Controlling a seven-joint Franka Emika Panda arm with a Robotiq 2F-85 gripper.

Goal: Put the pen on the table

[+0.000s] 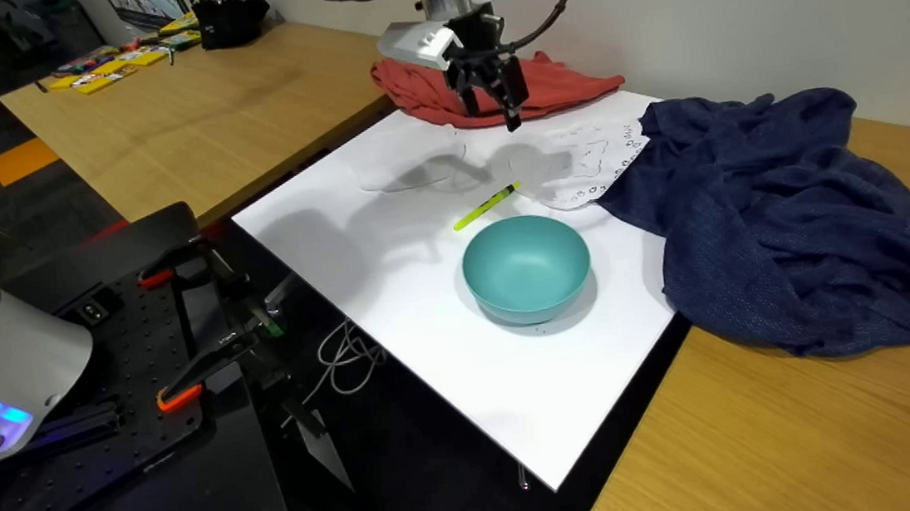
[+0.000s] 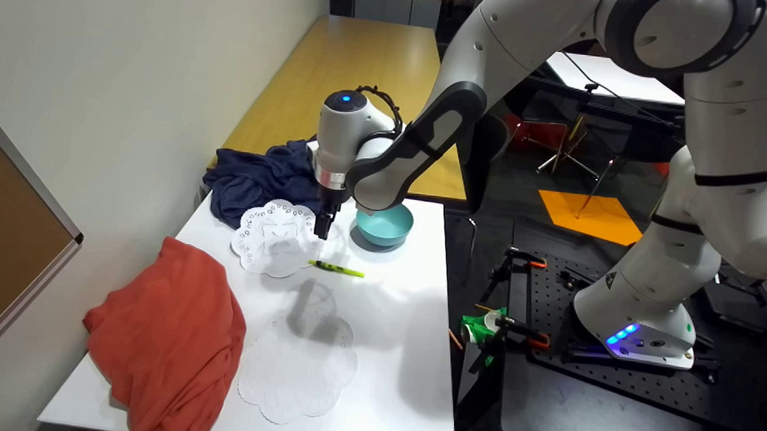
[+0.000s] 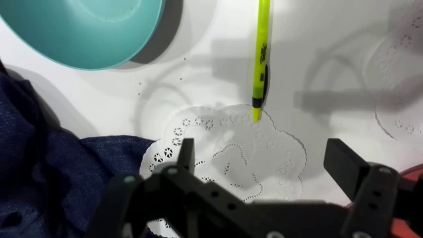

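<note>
Bowl [image 1: 527,269] near a pen [image 3: 261,59] on the white table [image 1: 427,308], beneath a released pincer [image 3: 261,153].
A red cloth [image 2: 168,342] lies along the table's wall-side edge; a navy cloth [image 1: 803,230] covers the wall-side corner by a wooden desk [image 1: 815,438]. A doily [image 3: 236,158] laps the navy cloth, and the bowl stands toward the desk-side edge. Only the wrist view resolves the pen's lettering; yellow packs [image 1: 145,58] on another desk [image 1: 240,101] show only in an exterior view. The pincer's fingers [image 3: 345,167] stand well apart above the doily; the pen lies below and beyond their tips, lined up with the gap in the wrist view, one end on the doily's rim, the other toward the robot-side edge.
</note>
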